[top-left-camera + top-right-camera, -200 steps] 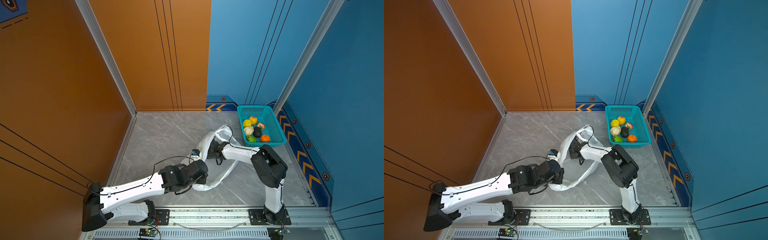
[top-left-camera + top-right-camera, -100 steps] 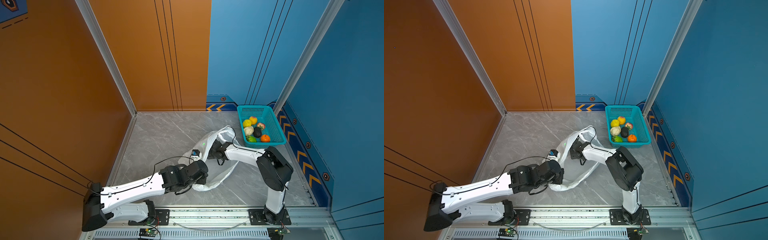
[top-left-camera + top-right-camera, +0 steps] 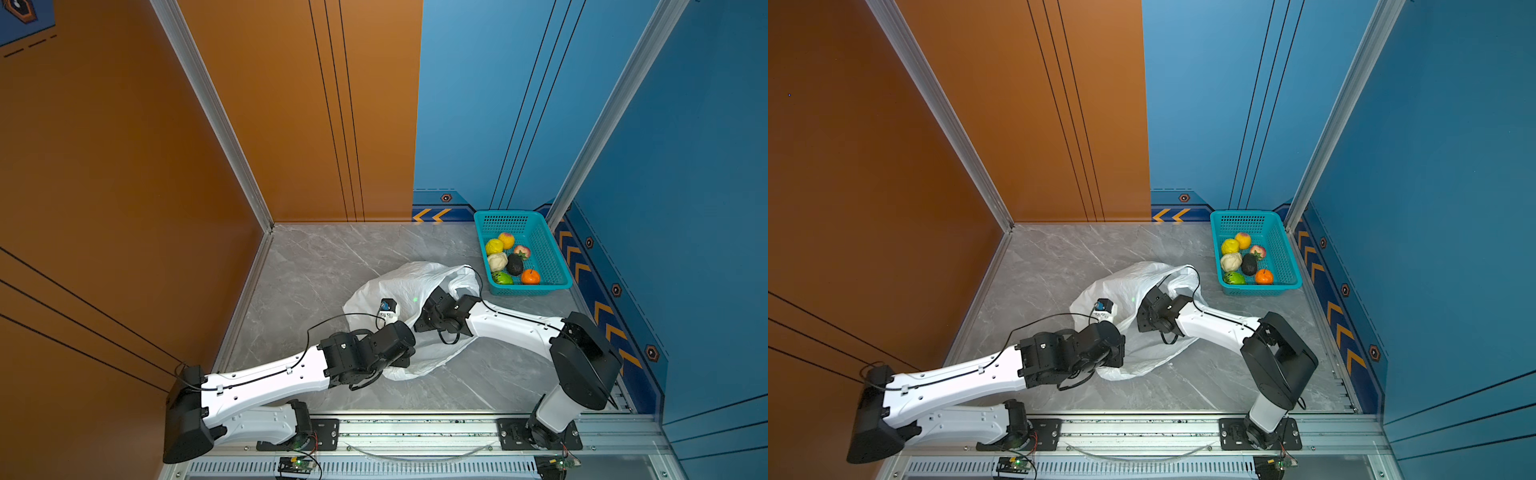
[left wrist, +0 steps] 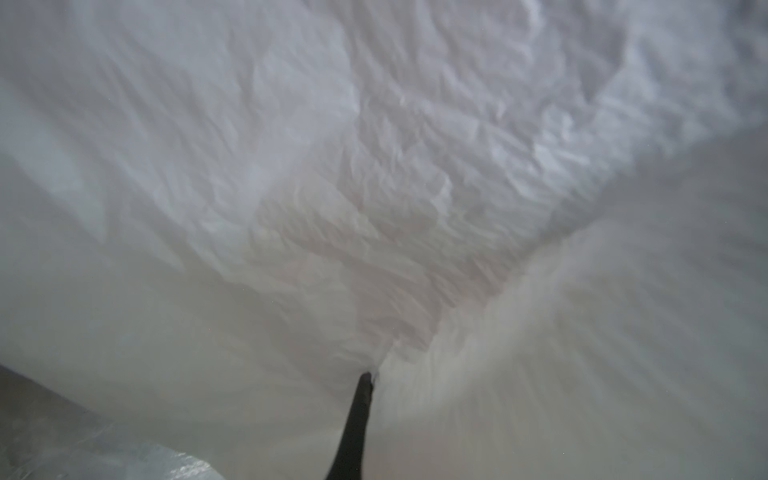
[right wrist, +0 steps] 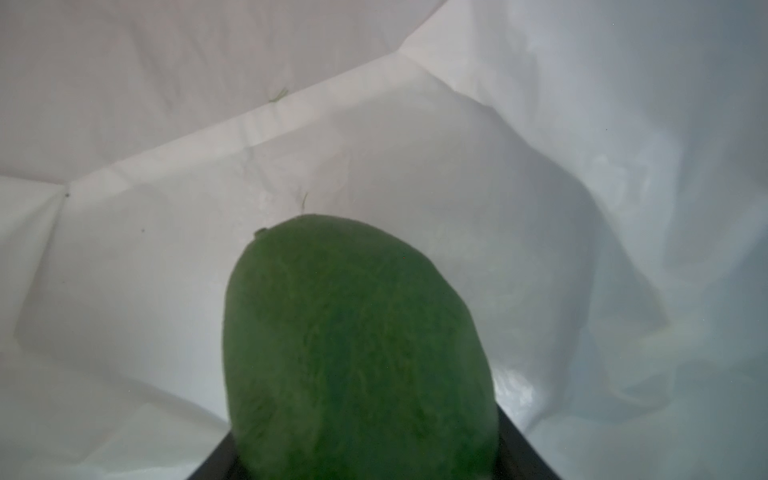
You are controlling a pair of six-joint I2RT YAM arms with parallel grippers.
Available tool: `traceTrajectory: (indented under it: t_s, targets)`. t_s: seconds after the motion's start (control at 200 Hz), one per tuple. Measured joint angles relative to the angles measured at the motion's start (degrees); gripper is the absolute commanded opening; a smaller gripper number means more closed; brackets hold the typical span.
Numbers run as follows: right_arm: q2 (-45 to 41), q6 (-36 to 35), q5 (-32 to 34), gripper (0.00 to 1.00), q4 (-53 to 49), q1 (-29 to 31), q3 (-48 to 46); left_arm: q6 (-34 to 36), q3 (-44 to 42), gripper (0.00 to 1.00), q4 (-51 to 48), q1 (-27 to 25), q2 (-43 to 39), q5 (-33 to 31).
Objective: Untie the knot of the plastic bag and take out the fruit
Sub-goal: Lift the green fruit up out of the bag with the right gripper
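In both top views a thin, crinkly white plastic bag (image 3: pixel 395 280) (image 3: pixel 1121 282) lies crumpled near the middle of the grey marble desk (image 3: pixel 316 257), its mouth gaping toward 4 o'clock. A teal perforated plastic basket (image 3: pixel 509 218) stands in the desk's 2 o'clock corner, just beside the bag. It holds a cluster of small toy fruits (image 3: pixel 515 264): yellow, peach, red-pink, cream, black, bright green and orange. The white left arm (image 3: pixel 266 382) reaches in from 7 o'clock, and its black wrist covers the bag's 6 o'clock edge. The white right arm (image 3: pixel 515 328) comes from 5 o'clock, and its end goes into the bag's mouth. From up here I cannot see either gripper's fingertips.

In the left wrist view, white plastic fills nearly everything. The left gripper (image 4: pixel 371 376) is pressed together on a gather of the bag, with creases fanning out from the one dark finger (image 4: pixel 357 415) that shows.

The right wrist view looks around inside the bag. The right gripper (image 5: pixel 365 449) clamps a dark green oval toy fruit (image 5: pixel 357 340), which sits against the black fingers (image 5: pixel 525 451) on either side.
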Motion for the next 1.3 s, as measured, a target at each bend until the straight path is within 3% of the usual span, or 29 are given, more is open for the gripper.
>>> traceTrajectory:
  t_s: [0.906, 1.142, 1.297]
  targets:
    - [-19.15, 9.33, -0.35, 0.5, -14.88, 19.04, -1.84, -1.33, -1.07, 0.0, -0.68, 2.64, -4.31, -4.9]
    - [-26.53, 10.62, 2.34, 0.51, -21.31, 19.1, 3.04, -1.9, -1.31, 0.0, -1.29, 2.64, -4.57, -4.96]
    - [-29.51, 9.88, 2.93, 0.51, -24.98, 15.41, 9.38, -2.71, -2.27, 0.0, -1.62, 1.9, -4.33, -4.81]
